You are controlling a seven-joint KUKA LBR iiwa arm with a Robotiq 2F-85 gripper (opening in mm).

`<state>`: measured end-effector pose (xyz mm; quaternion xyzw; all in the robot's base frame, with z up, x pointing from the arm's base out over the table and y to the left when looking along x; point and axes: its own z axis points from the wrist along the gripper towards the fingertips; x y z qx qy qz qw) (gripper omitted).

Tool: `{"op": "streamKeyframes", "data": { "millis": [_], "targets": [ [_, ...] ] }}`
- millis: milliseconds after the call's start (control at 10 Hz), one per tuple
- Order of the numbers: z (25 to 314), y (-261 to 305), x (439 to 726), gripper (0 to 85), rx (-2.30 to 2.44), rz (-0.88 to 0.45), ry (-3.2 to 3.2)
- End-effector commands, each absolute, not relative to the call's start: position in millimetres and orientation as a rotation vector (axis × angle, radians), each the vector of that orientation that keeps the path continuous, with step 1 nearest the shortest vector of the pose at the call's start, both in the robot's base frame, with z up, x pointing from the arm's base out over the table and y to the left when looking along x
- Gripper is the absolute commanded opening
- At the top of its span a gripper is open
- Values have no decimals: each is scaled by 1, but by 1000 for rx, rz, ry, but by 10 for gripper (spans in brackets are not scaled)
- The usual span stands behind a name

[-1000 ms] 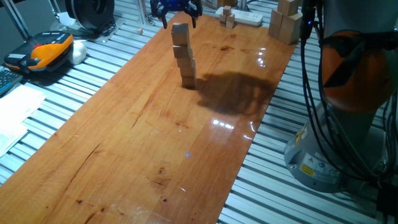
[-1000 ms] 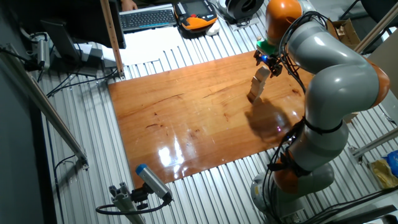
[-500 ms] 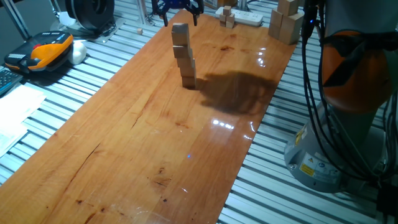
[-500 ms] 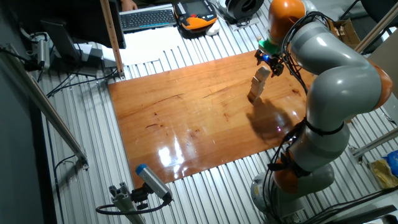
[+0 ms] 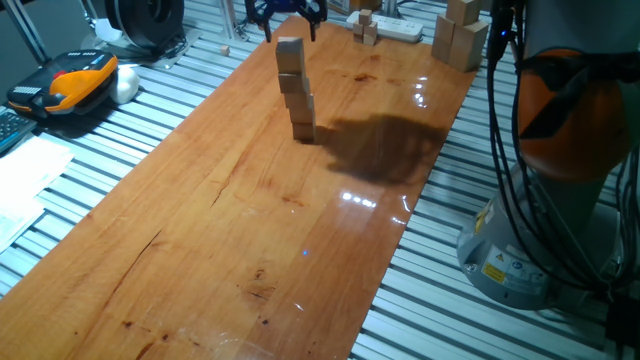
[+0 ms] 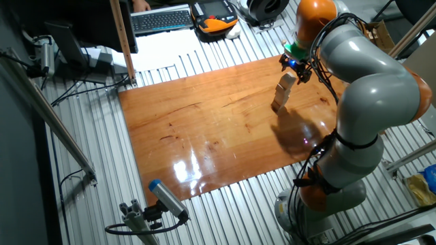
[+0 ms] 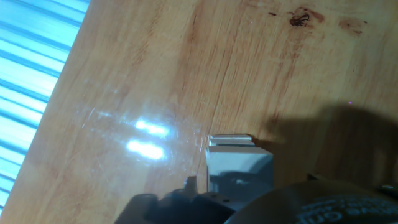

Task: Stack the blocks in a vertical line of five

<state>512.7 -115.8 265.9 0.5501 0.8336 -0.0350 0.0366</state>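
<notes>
The stack of small light-tan wooden cubes [image 5: 295, 88] stands upright on the glossy reddish-brown wooden bench [image 5: 230, 210], toward its far end and near the middle of its width; five cubes can be counted in one fixed view, slightly offset from one another so that the column looks a little crooked. In the other fixed view the stack [image 6: 283, 91] is small and its tiers blur together. In the hand view only the pale top of the stack [image 7: 239, 167] shows, its lower part cut off behind the dark body of the hand. The black two-finger end effector [image 5: 285, 12] hangs just above the top cube, apart from it, with its fingers spread wider than the cube and nothing between them; its upper part is cut off by the frame edge. In the other fixed view the end effector [image 6: 295, 67] is partly masked by the grey-and-orange robot arm [image 6: 361, 75]. Compared with the frame one second earlier, the end effector sits slightly higher; the stack is unchanged. Larger pale wooden blocks [image 5: 460, 35] stand at the far right corner of the bench.
</notes>
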Motion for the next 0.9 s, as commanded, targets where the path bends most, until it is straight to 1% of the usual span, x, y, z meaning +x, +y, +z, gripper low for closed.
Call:
{"op": "streamKeyframes", "data": {
  "millis": [0,500,800],
  "targets": [
    [267,-114,512,510,1689,-107,2560],
    [269,-109,510,510,1683,-100,2565],
    [269,-107,509,510,1691,-69,2565]
  ]
}}
